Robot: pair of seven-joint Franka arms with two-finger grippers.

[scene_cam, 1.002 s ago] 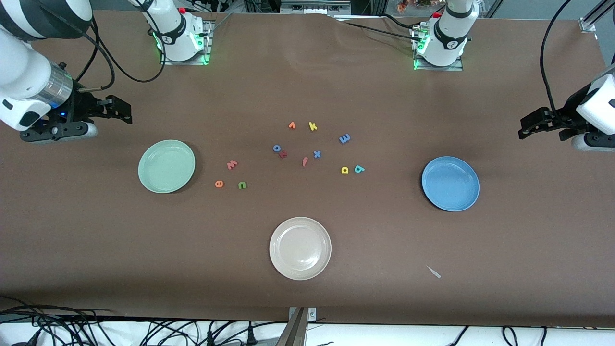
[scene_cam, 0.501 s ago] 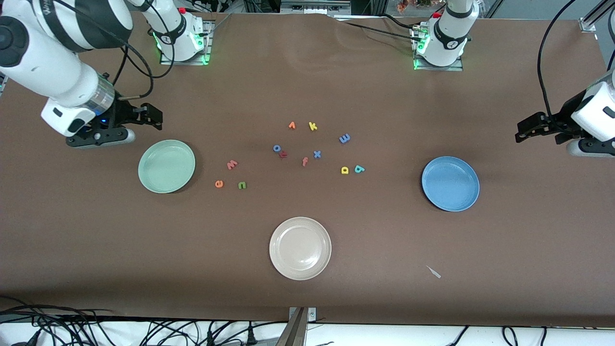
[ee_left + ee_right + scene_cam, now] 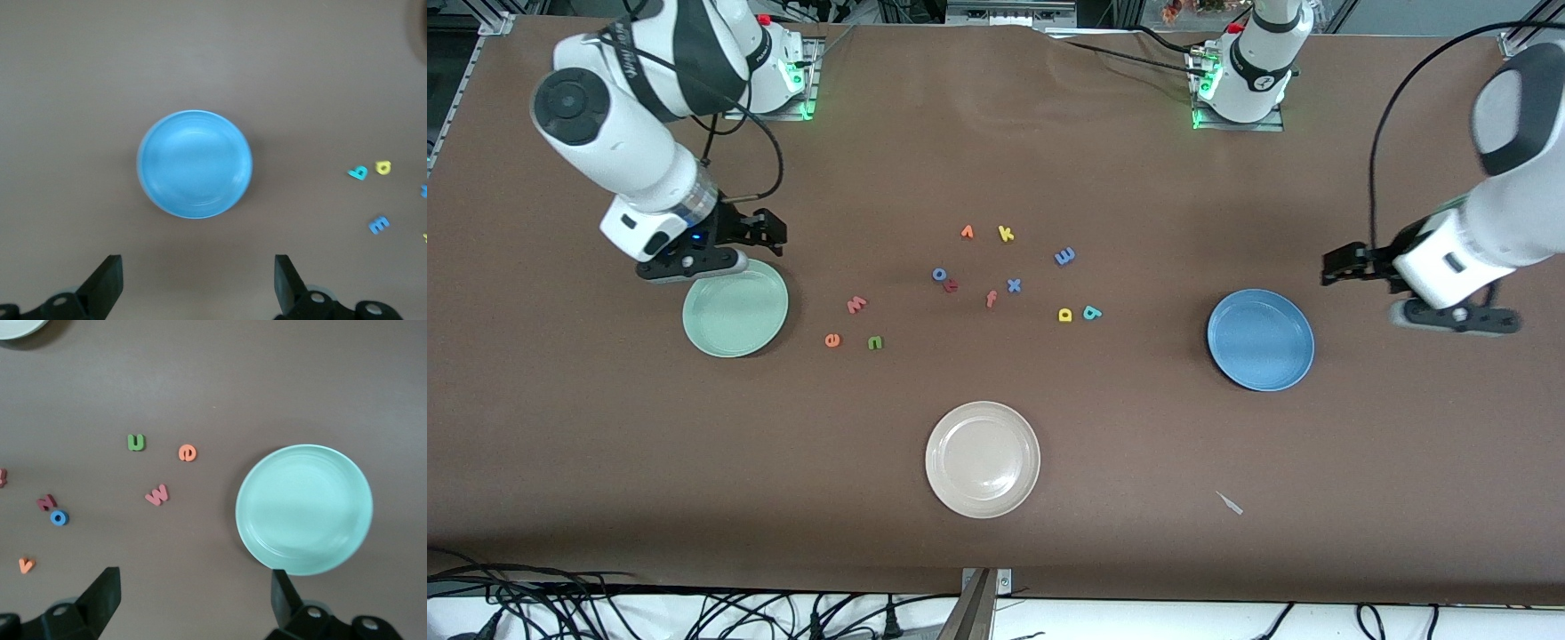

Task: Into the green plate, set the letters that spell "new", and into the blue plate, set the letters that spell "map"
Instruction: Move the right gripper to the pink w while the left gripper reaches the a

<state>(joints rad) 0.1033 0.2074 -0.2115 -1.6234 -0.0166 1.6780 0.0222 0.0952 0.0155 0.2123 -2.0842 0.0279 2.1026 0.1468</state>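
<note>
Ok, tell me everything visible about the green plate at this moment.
The green plate is round, shallow and pale mint, smooth and faintly glossy with a low raised rim. It lies flat and empty on the brown table covering toward the right arm's end. The open right gripper is above the table beside its rim, not touching.

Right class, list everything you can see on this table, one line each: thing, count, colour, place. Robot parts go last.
n, e, w: three, green, orange, salmon; beside the green plate.
m, a, p: three, blue, yellow, teal; toward the blue plate.
Other letters: six, mixed colours; table middle.
Green plate: one, mint; right arm's end.
Blue plate: one; left arm's end.
White plate: one, cream; nearest the front camera.
Right gripper: open, over the green plate's rim.
Left gripper: open, over bare table beside the blue plate.
</note>
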